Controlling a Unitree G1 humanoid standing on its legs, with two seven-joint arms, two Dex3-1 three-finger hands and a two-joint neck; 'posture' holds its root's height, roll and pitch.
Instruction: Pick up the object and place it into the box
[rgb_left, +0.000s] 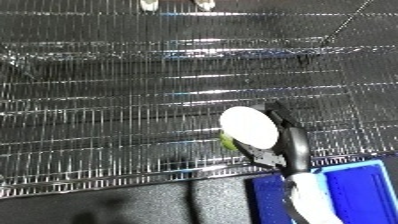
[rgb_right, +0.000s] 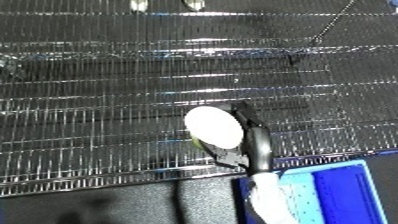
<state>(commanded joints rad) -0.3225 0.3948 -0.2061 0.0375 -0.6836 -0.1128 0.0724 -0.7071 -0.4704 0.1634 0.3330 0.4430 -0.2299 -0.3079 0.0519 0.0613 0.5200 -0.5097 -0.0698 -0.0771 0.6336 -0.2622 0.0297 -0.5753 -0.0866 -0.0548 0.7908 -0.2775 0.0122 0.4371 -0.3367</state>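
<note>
My right hand (rgb_left: 282, 142) reaches up from the lower right over a shiny wire-mesh surface (rgb_left: 133, 100). The white oval top of the object in the hand faces the camera and covers most of it. The object's yellow-green side (rgb_left: 228, 141) peeks out at the top's lower left edge, with the dark fingers (rgb_left: 263, 158) curled under it. Most of that side is hidden. The blue bin (rgb_right: 342, 192) sits at the lower right corner, just below the mesh's front edge, and my white forearm (rgb_left: 306, 200) crosses its left side. My left hand shows in neither view.
The mesh fills most of both views, its front edge (rgb_left: 115, 180) running along the lower part. Below it lies a dark flat surface (rgb_left: 115, 205). Two white shapes (rgb_left: 176, 4) show at the far top edge.
</note>
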